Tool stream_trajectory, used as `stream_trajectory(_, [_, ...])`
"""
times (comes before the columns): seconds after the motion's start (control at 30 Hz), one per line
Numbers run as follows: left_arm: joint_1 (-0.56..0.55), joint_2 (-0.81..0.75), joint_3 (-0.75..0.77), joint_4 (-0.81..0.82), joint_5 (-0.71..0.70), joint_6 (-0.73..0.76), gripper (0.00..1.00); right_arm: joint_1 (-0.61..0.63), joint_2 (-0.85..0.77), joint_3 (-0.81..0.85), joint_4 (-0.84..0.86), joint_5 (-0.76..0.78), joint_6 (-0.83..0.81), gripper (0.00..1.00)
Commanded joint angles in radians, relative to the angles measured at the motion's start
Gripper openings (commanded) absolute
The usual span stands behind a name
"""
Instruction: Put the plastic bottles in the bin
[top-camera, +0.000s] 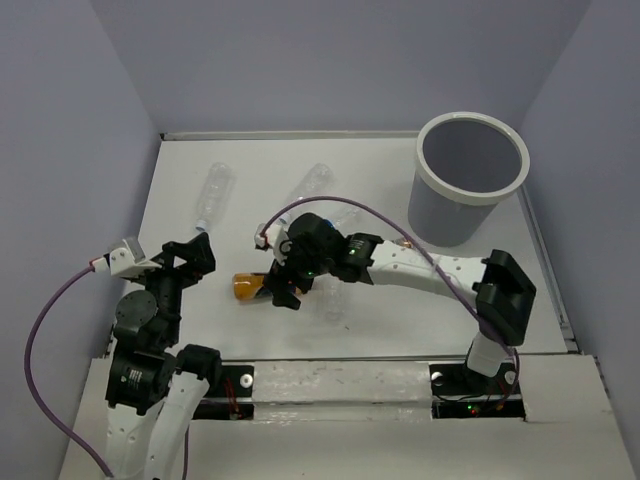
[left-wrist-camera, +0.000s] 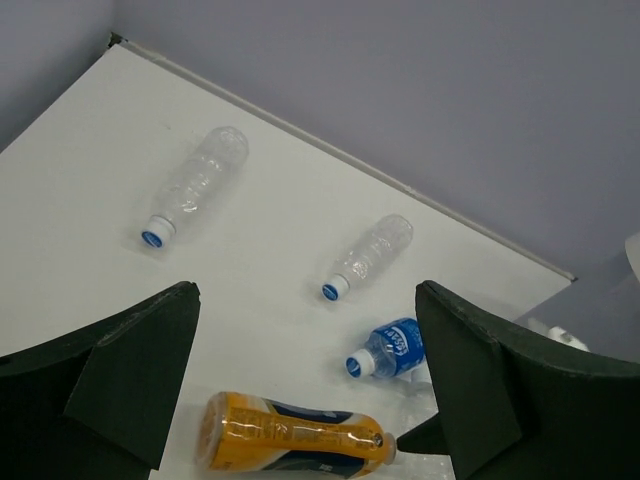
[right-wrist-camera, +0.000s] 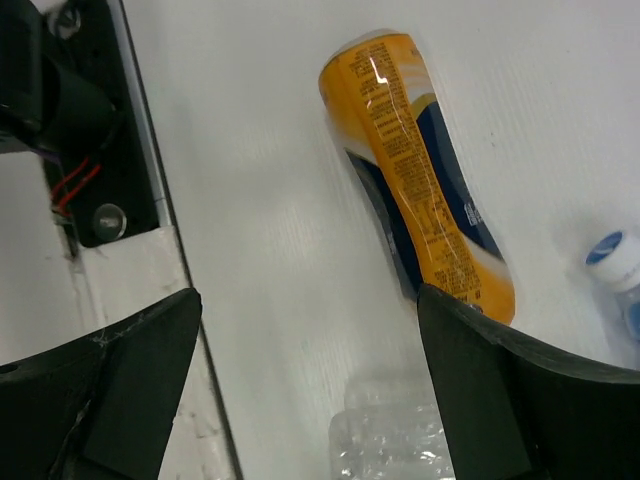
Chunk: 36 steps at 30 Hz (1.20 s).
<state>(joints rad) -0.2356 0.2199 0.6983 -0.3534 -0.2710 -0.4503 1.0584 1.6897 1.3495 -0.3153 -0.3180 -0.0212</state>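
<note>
High over the left side of the table (top-camera: 400, 320), the left gripper (left-wrist-camera: 308, 293) is spread to full width and holds nothing. It sits toward the left wall, high and to the left of the base end of the orange-filled bottle (top-camera: 245, 287). The right gripper (right-wrist-camera: 310, 293) is also wide open and empty, poised over the cap end of the same bottle.

Check alignment before you close. In the right wrist view the bottle lies slantwise and off toward one side of the jaws, not centred. That side may land on the bottle and roll it away instead of enclosing it. A plain clear bottle (right-wrist-camera: 385, 440) lies just beside the same gripper, and a descent here may pinch or push it as well. With both grippers over the left half of the table, any advance of the left arm risks contact between the arms.

Further in, the blue-labelled bottle (left-wrist-camera: 392, 350) lies just beyond the orange-filled one, close to the right arm. A low carry toward the bin may sweep it aside.

A second plain bottle (left-wrist-camera: 195, 185) and a third plain bottle (left-wrist-camera: 370, 255) lie near the far edge, well apart from both grippers. The bin (top-camera: 440, 215) stands in the far right corner. Its wall is tall, so a bottle carried too low may strike the rim. A thin, round bottle gripped off-centre may also slip out in transit. A reddish bottle shows partly behind the right arm.
</note>
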Motion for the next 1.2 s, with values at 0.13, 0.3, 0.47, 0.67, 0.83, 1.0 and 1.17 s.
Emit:
stream_trajectory(0.13, [-0.002, -0.050, -0.006, 0.048, -0.054, -0.014, 0.99, 0.032, 0.237, 0.220, -0.045, 0.160, -0.273, 0.97])
stream_trajectory(0.3, [-0.002, -0.045, -0.008, 0.053, -0.042, -0.010, 0.99, 0.032, 0.381, 0.293, -0.053, 0.195, -0.315, 0.99])
stream_trajectory(0.47, [-0.002, -0.059, -0.010, 0.054, -0.040, -0.011, 0.99, 0.032, 0.476, 0.355, -0.042, 0.192, -0.329, 0.97])
stream_trajectory(0.67, [-0.002, -0.093, -0.003, 0.051, -0.042, -0.014, 0.99, 0.032, 0.446, 0.326, 0.161, 0.184, -0.278, 0.63])
stream_trajectory(0.83, [-0.002, -0.048, 0.084, -0.018, 0.050, -0.021, 0.99, 0.032, 0.325, 0.297, 0.303, 0.183, -0.185, 0.40])
stream_trajectory(1.0, [-0.002, 0.009, 0.234, -0.078, 0.231, -0.036, 0.99, 0.023, 0.177, 0.293, 0.452, 0.291, -0.132, 0.38])
stream_trajectory(1.17, [-0.002, 0.080, 0.245, -0.026, 0.575, -0.094, 0.99, -0.095, -0.009, 0.278, 0.458, 0.508, -0.171, 0.32])
